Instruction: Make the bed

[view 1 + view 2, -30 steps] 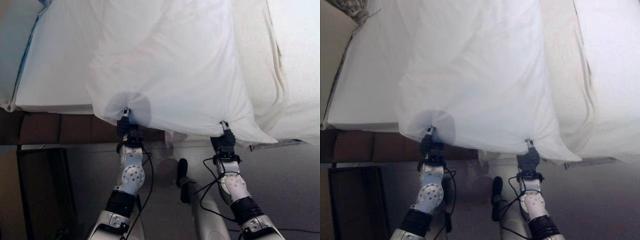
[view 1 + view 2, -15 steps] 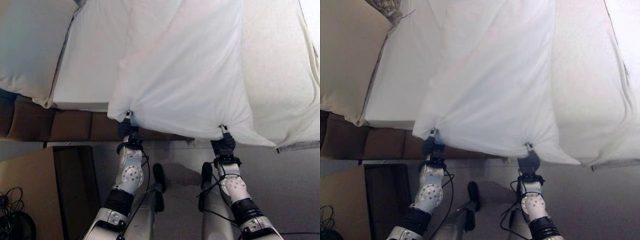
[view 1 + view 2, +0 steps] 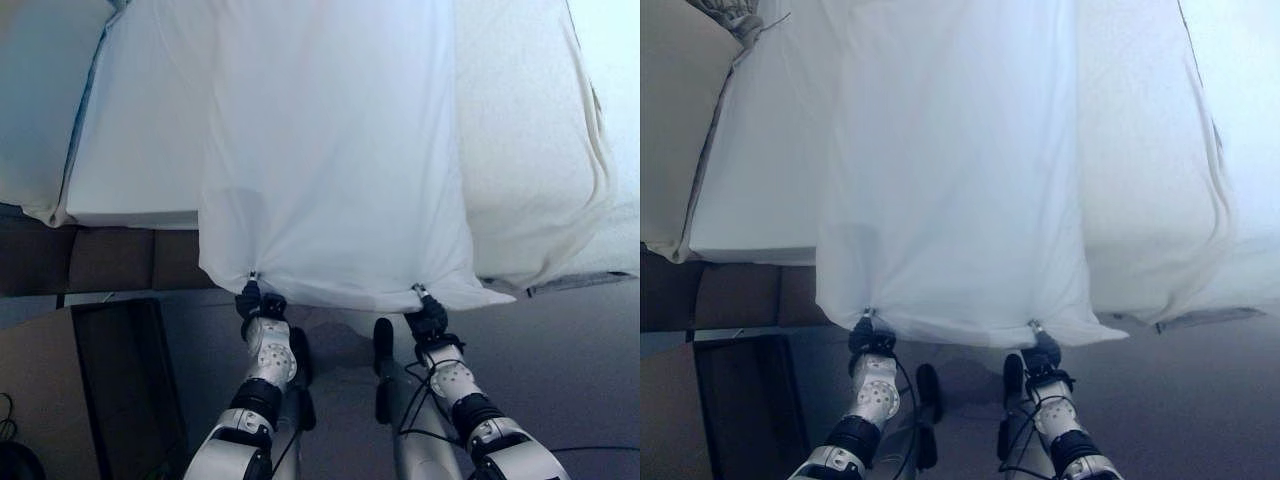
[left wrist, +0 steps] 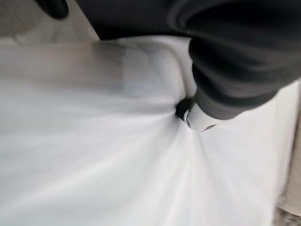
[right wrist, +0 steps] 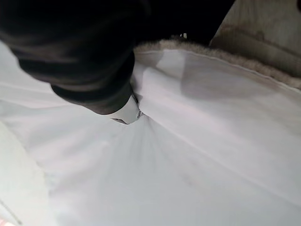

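The left hand (image 3: 249, 296) and right hand (image 3: 427, 316) each pinch the white sheet's (image 3: 330, 160) near edge. Their fingers are closed tight on bunched cloth, just past the bed's edge.

Bedroom, pretty clearly. Bed (image 3: 120, 190) takes up most of view, white mattress on dark brown base (image 3: 110, 260). White sheet (image 3: 330, 160) draped across it, hanging over near edge. Cream blanket (image 3: 520, 150) bunched along one side, pillow (image 3: 35, 100) at other end. Grey floor (image 3: 580, 360) beside bed, open cardboard box standing next to base. Looks like home or hotel-style room.
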